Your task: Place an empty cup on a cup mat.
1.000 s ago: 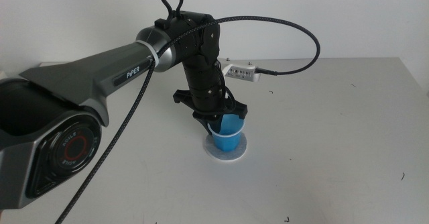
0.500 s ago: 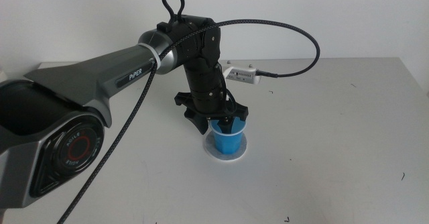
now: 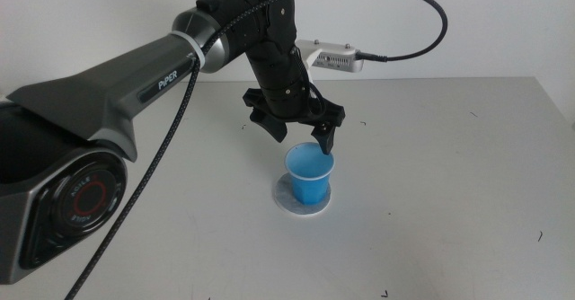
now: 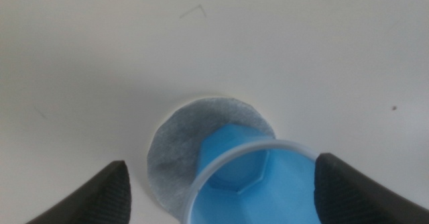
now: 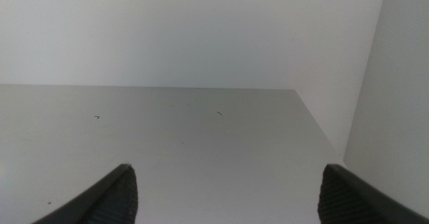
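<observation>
Cup stands upright on the mat, so lift your left gripper, jaws spread and empty above the cup, straight up, avoiding its rim.

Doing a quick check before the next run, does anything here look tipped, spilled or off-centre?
Nothing stands out. The small bright blue plastic cup stands upright and empty on the thin round grey mat, sitting slightly toward one edge but fully on it. The left tool hangs open just above the rim.
</observation>
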Robot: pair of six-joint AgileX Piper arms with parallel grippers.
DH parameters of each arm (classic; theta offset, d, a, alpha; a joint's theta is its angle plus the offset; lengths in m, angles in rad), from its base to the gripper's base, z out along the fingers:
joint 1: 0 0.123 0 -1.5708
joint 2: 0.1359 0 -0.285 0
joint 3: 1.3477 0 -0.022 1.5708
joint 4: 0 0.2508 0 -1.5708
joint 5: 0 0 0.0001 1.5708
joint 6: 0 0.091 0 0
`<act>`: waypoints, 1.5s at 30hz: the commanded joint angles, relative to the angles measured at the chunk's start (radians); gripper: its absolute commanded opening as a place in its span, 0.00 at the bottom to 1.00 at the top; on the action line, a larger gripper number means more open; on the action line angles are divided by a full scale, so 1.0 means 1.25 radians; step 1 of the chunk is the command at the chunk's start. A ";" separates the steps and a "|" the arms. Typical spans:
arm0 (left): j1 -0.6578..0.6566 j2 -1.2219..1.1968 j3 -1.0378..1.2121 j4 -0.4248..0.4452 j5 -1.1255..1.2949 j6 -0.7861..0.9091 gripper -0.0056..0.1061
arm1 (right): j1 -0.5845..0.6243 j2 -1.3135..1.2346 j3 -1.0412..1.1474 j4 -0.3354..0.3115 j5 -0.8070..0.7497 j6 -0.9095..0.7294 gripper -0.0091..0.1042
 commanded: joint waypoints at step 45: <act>0.082 -0.880 0.502 0.348 -0.335 0.024 0.99 | 0.000 -0.021 -0.007 -0.011 -0.060 -0.004 0.91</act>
